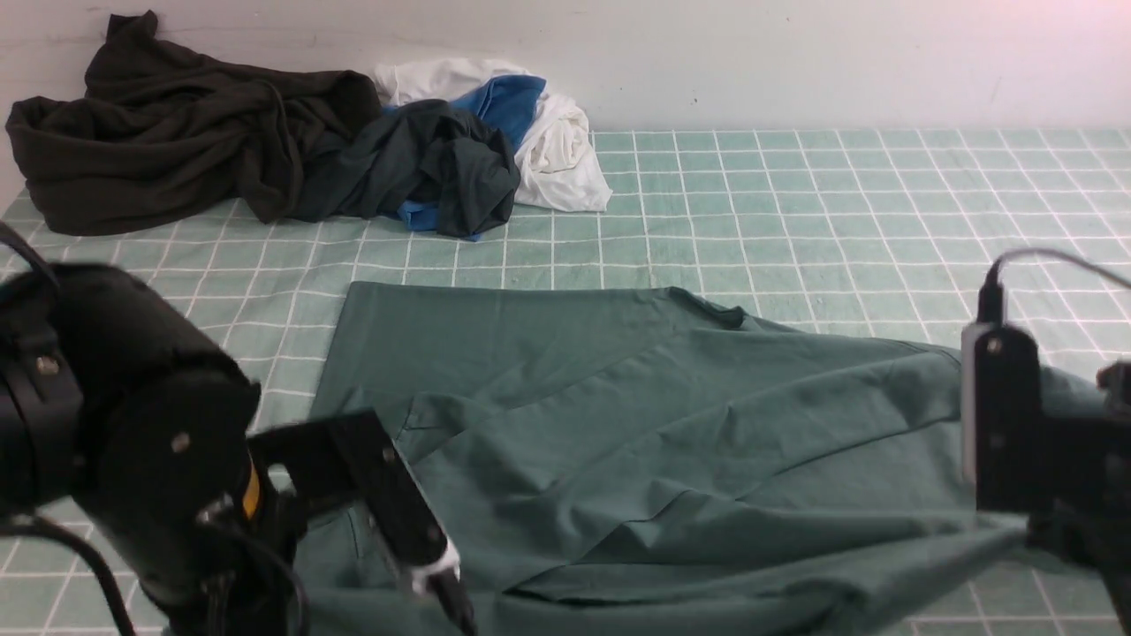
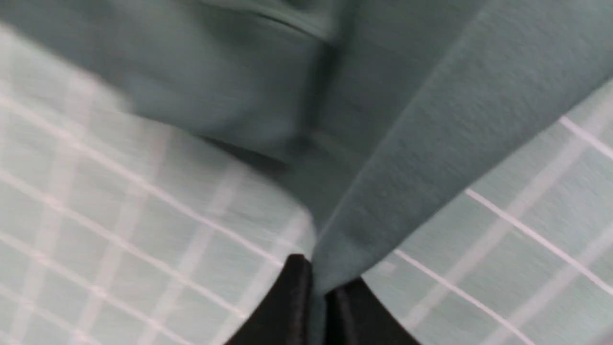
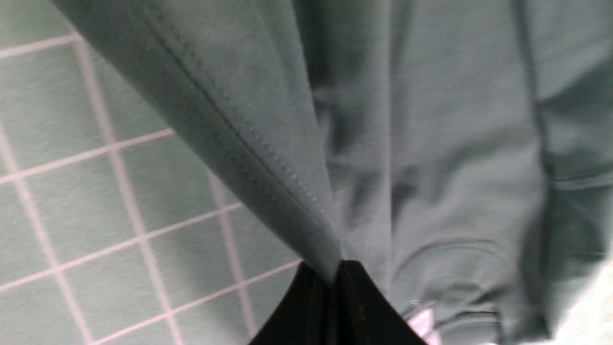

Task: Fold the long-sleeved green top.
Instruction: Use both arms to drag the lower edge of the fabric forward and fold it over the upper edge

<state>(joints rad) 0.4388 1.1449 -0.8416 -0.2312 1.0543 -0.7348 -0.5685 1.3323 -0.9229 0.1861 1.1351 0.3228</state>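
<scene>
Pincers both closed on cloth: left pincer (image 2: 318, 287) gripping one edge of the green long-sleeved top (image 1: 610, 442), right pincer (image 3: 335, 282) gripping another edge. Top lies across the near and middle part of the surface (image 1: 848, 212), its near edge running out of the front view. Sage green, plain, rumpled; long diagonal creases over the middle, deeper folds nearer the camera. Near cloth drawn up toward the right pincer in a slanting, raised fold. Farther back it lies flatter, with a straight edge at far left and a small curled ridge along the far edge. Left wrist view shows what the front view hides: cloth narrowing to a pinched point between the fingertips, gridded surface on either side. Right wrist view gives a stitched hem running down into the grip, plus a pinkish patch beside the fingertips, too little seen to name. Left arm (image 1: 168, 442) blocks the near left of the top in the front view; right arm (image 1: 1016, 424) covers part of its right side. Beyond, at the far left by the pale wall (image 1: 795, 62): heaped dark brown-black garment (image 1: 194, 132), blackish-green garment (image 1: 424, 168) beside it, blue cloth (image 1: 508, 106) and white cloth (image 1: 565, 159) bunched against that.
</scene>
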